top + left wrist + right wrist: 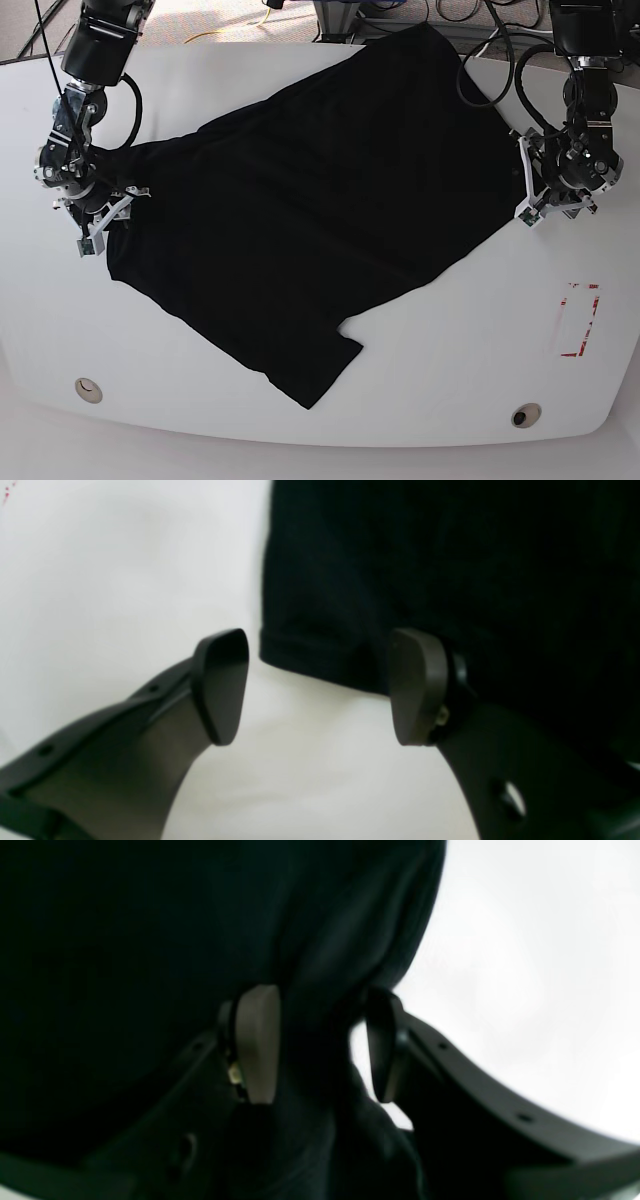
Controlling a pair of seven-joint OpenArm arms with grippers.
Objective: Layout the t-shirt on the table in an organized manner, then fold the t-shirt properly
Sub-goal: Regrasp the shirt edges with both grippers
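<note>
Black t-shirt spread crookedly across white table, bare smooth surface beyond its hem, left gripper released beside a hemmed corner, right gripper parted around bunched cloth.

Base: high overhead, facing down on whole table. Wrists: close behind fingers, facing past fingertips. Shared: t-shirt edges just beyond fingers.

The white tabletop has rounded corners and two small round holes near its front edge — one at each side. A black t-shirt lies spread diagonally across it; a red tape rectangle marks one end.
</note>
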